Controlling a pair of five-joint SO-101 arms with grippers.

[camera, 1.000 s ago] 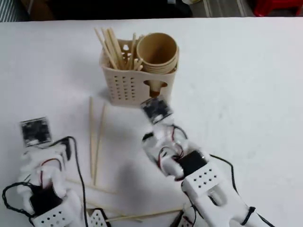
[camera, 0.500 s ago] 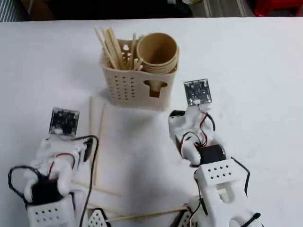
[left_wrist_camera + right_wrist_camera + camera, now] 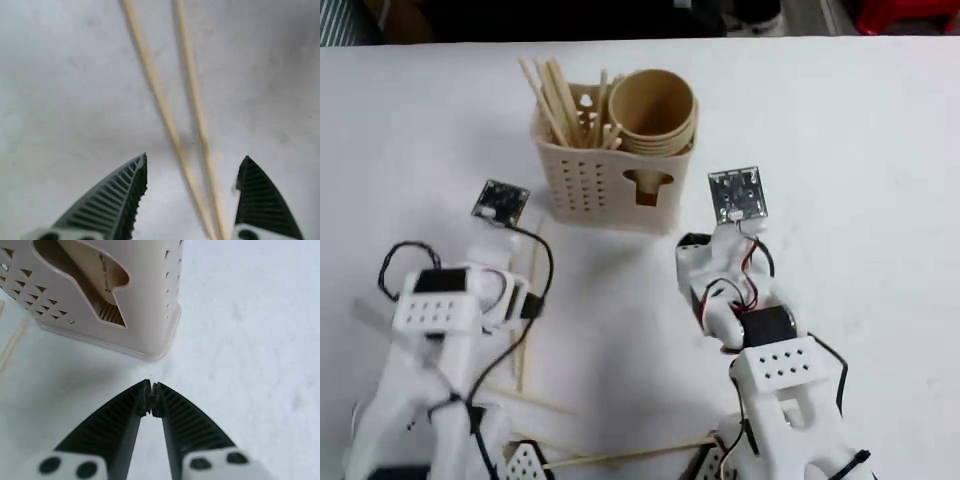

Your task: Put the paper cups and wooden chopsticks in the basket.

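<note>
We see left gripper [image 3: 195, 157] wide open, empty, two loose chopsticks [image 3: 168, 125] between jaws; right gripper [image 3: 151, 385] closed, empty (by basket [image 3: 150, 300] corner). High view adds paper cups [image 3: 655, 105] in basket.

The left arm [image 3: 435, 315] hides part of two chopsticks [image 3: 521, 365]. The basket [image 3: 150, 300] is cut off at the edge, its wall hiding most of the cups [image 3: 87, 267].

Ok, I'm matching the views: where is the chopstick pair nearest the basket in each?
High view: chopstick pair below the basket's left corner.
Left wrist view: framed by the open left gripper.
Right wrist view: on the table beside the basket.
Landmark for high and right wrist: the basket.
</note>
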